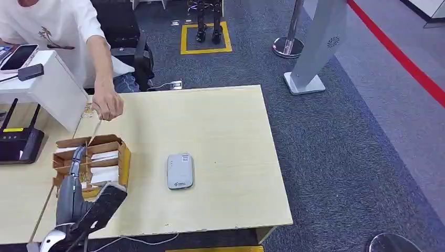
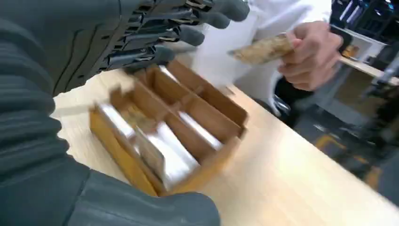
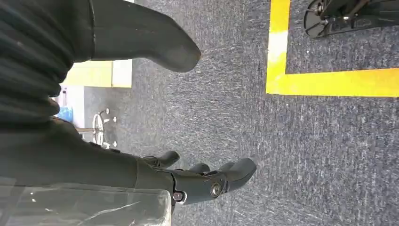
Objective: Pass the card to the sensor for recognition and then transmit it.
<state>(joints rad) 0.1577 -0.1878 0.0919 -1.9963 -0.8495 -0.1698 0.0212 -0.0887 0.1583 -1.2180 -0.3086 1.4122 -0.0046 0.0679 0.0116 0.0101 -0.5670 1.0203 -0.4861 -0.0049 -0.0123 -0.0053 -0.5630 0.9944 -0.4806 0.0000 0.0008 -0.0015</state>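
At lower left of the head view, the left robot hand [image 1: 78, 178] is spread wide and empty over a cardboard box [image 1: 124, 157] of cards [image 1: 104, 173] on the counter [image 1: 220, 131]. A person's hand [image 1: 107, 105] pinches one card [image 2: 263, 49] above the box; the sensor [image 1: 180, 170] lies centre frame. The right robot hand [image 3: 207, 181] hangs open over carpet.

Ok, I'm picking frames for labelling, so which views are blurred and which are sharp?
Head view: sharp, evenly lit, the card reader crisp. Left wrist view: motion-smeared, the cardboard box and the person's hand soft, the left robot hand close and dark. Right wrist view: carpet in focus, the right robot hand fairly sharp.
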